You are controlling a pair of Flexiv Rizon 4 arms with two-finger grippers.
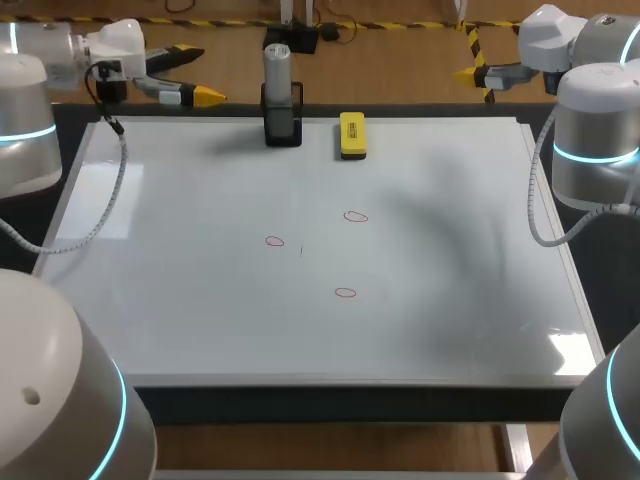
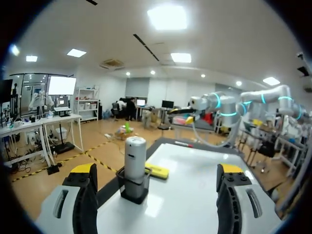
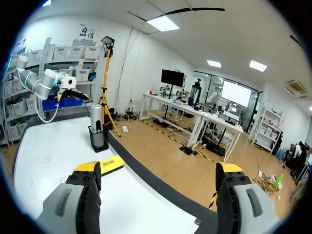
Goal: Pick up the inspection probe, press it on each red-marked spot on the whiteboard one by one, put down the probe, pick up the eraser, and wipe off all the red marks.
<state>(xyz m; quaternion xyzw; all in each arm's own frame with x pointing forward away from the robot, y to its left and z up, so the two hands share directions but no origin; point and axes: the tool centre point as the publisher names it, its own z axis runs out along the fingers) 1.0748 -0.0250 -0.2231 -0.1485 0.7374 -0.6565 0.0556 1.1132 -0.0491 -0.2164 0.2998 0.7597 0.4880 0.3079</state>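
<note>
**Start state, probe not yet picked up.** My left end effector (image 2: 157, 170) hangs off the far left corner of the flat white whiteboard (image 1: 200, 310). Its fingers are spread wide and hold nothing. My right end effector (image 3: 158, 168) hangs off the far right corner, also wide and empty.

The silver-grey cylindrical inspection probe (image 1: 277, 68) stands upright in its black box-shaped holder (image 1: 283, 128) at the middle of the board's far edge. It is ahead of the left fingers and apart from them. The three small red oval marks (image 1: 275, 241) lie near the board's centre, well apart from each other, and all look unwiped.

**Hazards, as I judge them.**
- The probe is tall and its holder looks narrow. A grasp that comes in off-centre, or a lift that is not straight up, could tip the holder or drag it along.
- The marks are thin outlines. A probe that slides while pressing could smear one before the others are checked.
- The left arm's grey coiled cable (image 1: 120, 180) droops over the board's left edge. It might trail across the surface on a long reach.

**Surroundings.** The yellow block eraser (image 1: 352, 135) lies just beside the holder, on the right arm's side. It is the only close neighbour, and a wide sweep past the probe would knock it. The board rests on a dark desk (image 1: 330, 405).
</note>
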